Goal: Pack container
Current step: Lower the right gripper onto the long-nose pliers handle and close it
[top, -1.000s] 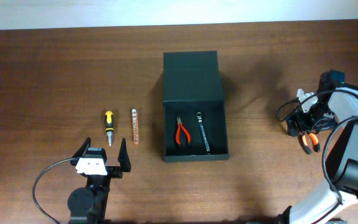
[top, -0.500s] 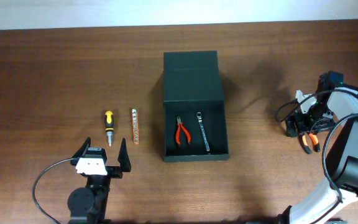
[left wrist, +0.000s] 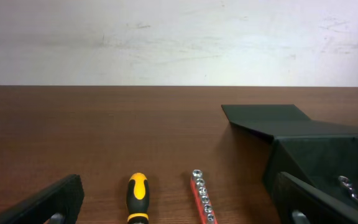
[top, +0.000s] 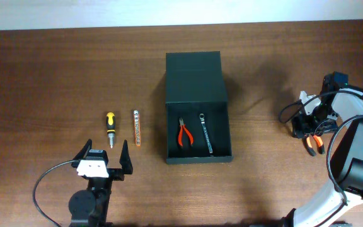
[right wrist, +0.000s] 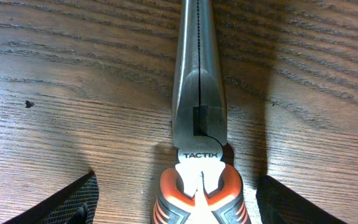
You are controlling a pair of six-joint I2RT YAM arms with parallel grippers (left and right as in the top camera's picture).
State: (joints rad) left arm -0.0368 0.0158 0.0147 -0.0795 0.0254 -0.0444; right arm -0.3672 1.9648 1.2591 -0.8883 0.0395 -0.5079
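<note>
Long-nose pliers point(right wrist: 197, 93) centred between fingers point(right wrist: 73, 202) of right claw point(right wrist: 176, 186), released, no contact; long axis in line with wrist, crosswise to closing stroke. At right edge of tabletop point(top: 55, 75); open container point(top: 194, 74) well to left, at centre. Left claw point(top: 104, 150) released, near left

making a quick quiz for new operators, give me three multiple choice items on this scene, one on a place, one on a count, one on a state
1. Relative to the container, where is the screwdriver?
A) inside it
B) on the table, to its left
C) on its lid

2. How many tools lie inside the container?
A) one
B) four
C) two

3. The container's lid is:
A) open, folded back
B) shut
C) half shut

Answers:
1 B, it lies on bare wood left of the box.
2 C, only red-handled pliers and a wrench are in it.
3 A, the inside shows from overhead.
</note>
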